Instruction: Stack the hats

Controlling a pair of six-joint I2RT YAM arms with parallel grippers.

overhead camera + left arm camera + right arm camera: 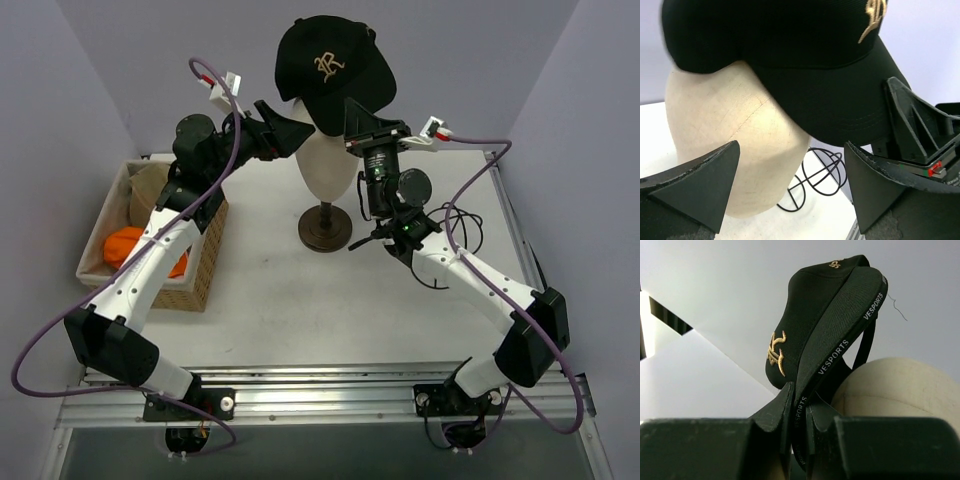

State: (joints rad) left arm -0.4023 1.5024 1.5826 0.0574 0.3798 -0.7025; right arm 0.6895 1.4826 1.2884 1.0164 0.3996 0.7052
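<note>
A black cap (pixel 330 62) with a gold emblem sits tilted over the top of the cream head form (pixel 325 168). My right gripper (pixel 355 118) is shut on the cap's lower edge at the right; the wrist view shows the cap (pixel 810 315) pinched at the edge of its brim by the gripper (pixel 800 405), with the form (pixel 895 385) behind. My left gripper (pixel 295 133) stands open just left of the form, and in its own view the left gripper (pixel 790 155) holds nothing, with the cap's brim (pixel 830 105) above it. An orange hat (pixel 128 245) and a tan cap (pixel 150 185) lie in the basket.
A wicker basket (pixel 205 275) with a pale liner stands at the table's left side under my left arm. The head form rests on a dark round base (pixel 325 230) mid-table. A black wire stand (pixel 820 175) lies on the table to the right of the form. Walls close in behind.
</note>
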